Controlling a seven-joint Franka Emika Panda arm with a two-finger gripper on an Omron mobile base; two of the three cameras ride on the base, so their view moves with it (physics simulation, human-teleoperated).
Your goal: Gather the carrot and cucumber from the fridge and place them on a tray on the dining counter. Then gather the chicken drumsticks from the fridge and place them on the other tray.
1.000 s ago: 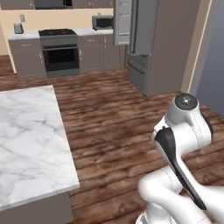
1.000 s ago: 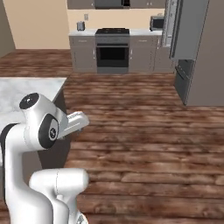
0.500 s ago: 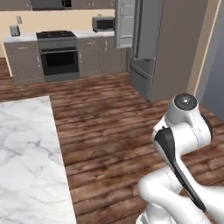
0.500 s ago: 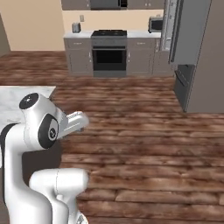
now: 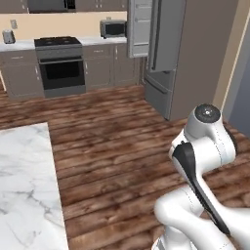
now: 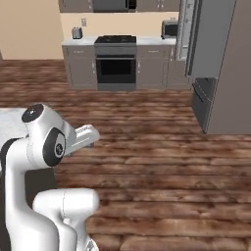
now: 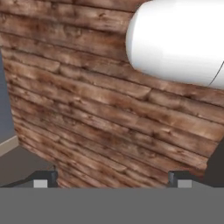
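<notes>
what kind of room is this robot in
A home kitchen, rendered. A black oven range sits between grey cabinets, a microwave stands on the counter, and a tall grey fridge has one upper door ajar. A marble counter sits nearer on wood flooring.

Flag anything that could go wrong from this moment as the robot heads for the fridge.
1. The marble counter sits close on the arm's left; a turn of the base could perhaps clip its corner.
2. A fridge door appears to stand open toward the stove; a straight approach may bump its edge.
3. The gripper is open and empty over bare wood floor, and the arm is folded, so reaching the shelves will need a wide swing near that door.
</notes>
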